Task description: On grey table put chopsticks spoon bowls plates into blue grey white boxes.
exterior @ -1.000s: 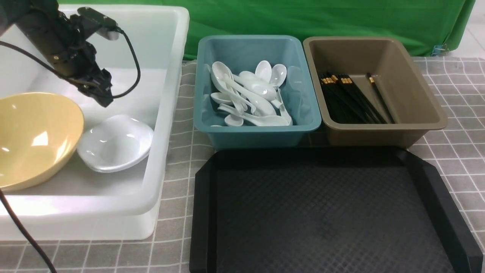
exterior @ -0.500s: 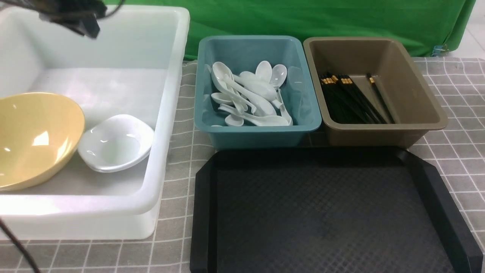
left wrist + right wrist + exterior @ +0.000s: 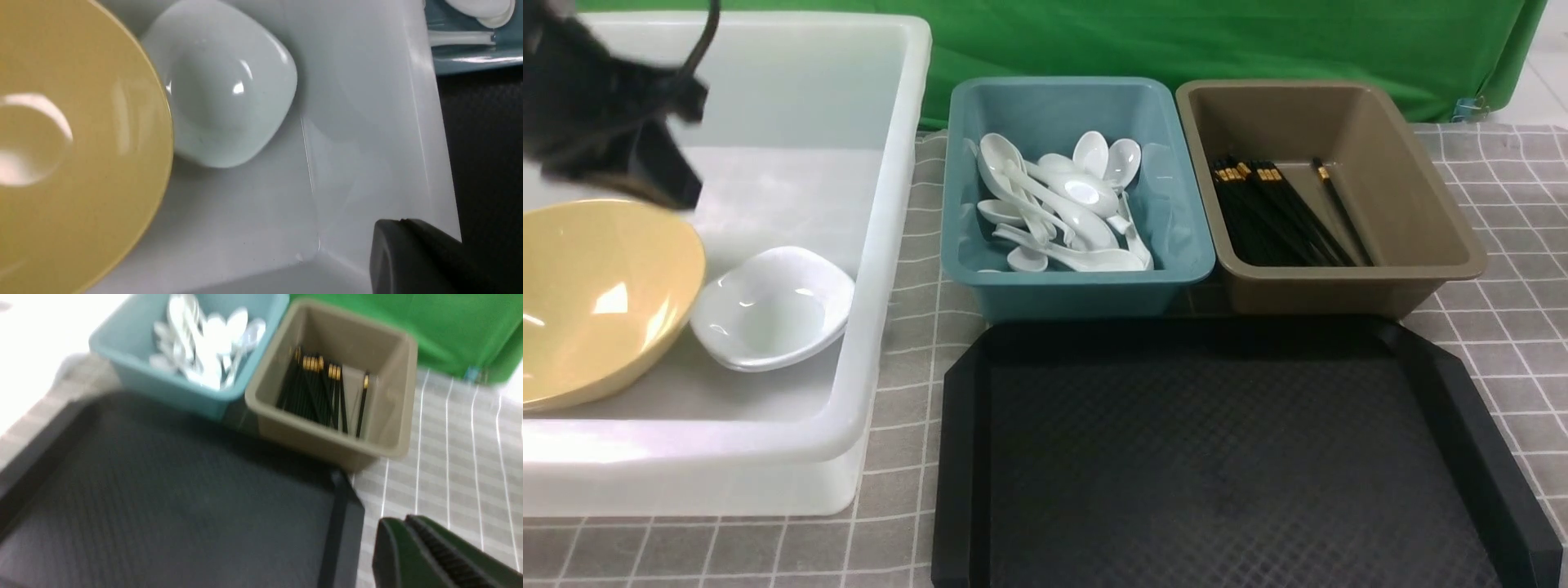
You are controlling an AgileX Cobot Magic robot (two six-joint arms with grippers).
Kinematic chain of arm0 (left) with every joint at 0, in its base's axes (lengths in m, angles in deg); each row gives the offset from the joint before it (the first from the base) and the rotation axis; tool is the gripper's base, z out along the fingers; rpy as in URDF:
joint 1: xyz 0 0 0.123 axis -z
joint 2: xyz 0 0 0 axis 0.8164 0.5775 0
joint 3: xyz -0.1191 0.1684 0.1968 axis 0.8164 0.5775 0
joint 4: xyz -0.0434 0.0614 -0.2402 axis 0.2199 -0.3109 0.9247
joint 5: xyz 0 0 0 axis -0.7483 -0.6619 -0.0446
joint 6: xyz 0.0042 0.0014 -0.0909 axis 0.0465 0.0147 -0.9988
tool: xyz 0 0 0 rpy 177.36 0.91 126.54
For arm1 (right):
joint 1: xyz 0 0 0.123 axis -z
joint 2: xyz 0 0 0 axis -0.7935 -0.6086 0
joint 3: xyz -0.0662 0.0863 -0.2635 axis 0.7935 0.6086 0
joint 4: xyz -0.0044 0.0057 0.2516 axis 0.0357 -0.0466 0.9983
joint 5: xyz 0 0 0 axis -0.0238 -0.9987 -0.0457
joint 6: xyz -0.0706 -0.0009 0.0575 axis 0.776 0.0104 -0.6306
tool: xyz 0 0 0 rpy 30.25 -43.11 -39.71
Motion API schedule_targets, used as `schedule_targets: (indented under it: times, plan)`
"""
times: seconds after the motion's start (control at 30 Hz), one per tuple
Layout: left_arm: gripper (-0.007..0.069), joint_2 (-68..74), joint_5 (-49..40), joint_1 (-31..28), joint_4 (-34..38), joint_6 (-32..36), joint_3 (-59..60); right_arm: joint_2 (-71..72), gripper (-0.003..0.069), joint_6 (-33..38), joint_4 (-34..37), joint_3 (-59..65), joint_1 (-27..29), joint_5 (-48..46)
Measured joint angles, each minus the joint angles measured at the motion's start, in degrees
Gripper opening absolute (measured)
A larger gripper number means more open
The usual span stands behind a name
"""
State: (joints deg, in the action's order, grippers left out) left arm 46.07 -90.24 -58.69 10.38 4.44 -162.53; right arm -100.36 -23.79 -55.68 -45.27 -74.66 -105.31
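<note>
Sorting looks basically done; tray (image 3: 1225,457) is bare. Left end effector (image 3: 645,175), pressed together and empty, at 12 o'clock of yellow bowl (image 3: 596,294), should lift clear without clipping it.

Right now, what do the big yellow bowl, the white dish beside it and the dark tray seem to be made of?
The yellow bowl looks like glazed ceramic or melamine: glossy, with sharp light reflections. The white dish shows the same hard shine, so probably porcelain or melamine. The black tray looks like matte moulded plastic, with a fine diamond texture and no glare.
</note>
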Motion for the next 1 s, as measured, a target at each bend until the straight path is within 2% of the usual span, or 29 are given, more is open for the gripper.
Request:
schedule_targets:
  times: [0.03,0.13,0.23,0.4,0.5,1.0]
  plan:
    - [-0.0002,-0.4,0.34,0.0,0.0,-0.28,0.51,0.54,0.0008,0.0,0.0,0.51,0.0,0.62]
    - [-0.0002,-6.99,7.38,0.0,0.13,-1.71,9.11,3.65,0.0008,-0.07,0.0,11.04,0.0,15.51]
    - [-0.0002,-10.33,10.81,0.0,0.18,-1.9,13.33,3.7,0.0008,-0.13,0.0,18.26,0.0,27.68]
    - [-0.0002,-12.43,12.16,0.0,0.18,-1.78,15.59,2.96,0.0008,-0.13,0.62,25.69,0.0,41.47]
    - [-0.0002,-12.47,12.52,0.0,0.18,-1.77,15.71,2.84,0.0011,-0.13,0.63,27.97,0.0,44.21]
    - [-0.0002,-12.47,15.08,0.0,-0.43,-1.73,15.77,2.79,0.0055,-0.13,0.68,29.9,0.0,44.75]
